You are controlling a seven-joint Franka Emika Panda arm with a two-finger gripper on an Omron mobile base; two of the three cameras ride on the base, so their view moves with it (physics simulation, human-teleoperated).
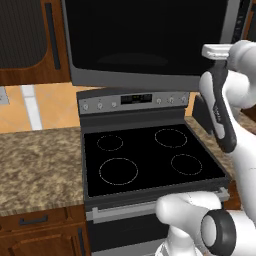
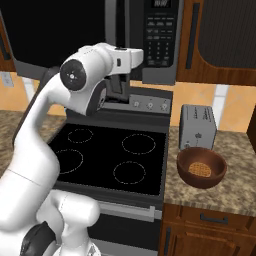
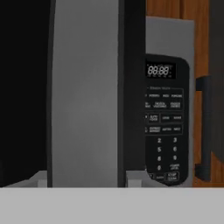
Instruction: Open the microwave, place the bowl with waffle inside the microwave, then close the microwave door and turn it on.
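Two fingers [image 3: 135, 178] of hand [image 3: 86, 180] parted, straddling microwave door [image 3: 85, 92] edge; contact unclear

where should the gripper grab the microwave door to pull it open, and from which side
Grip the dark vertical handle bar at the right edge of the microwave door, beside the button panel. Come straight at the front with one finger on each side of the bar. It is tall and narrow, so open jaws straddle it sideways. The gripper looks lined up with it now.
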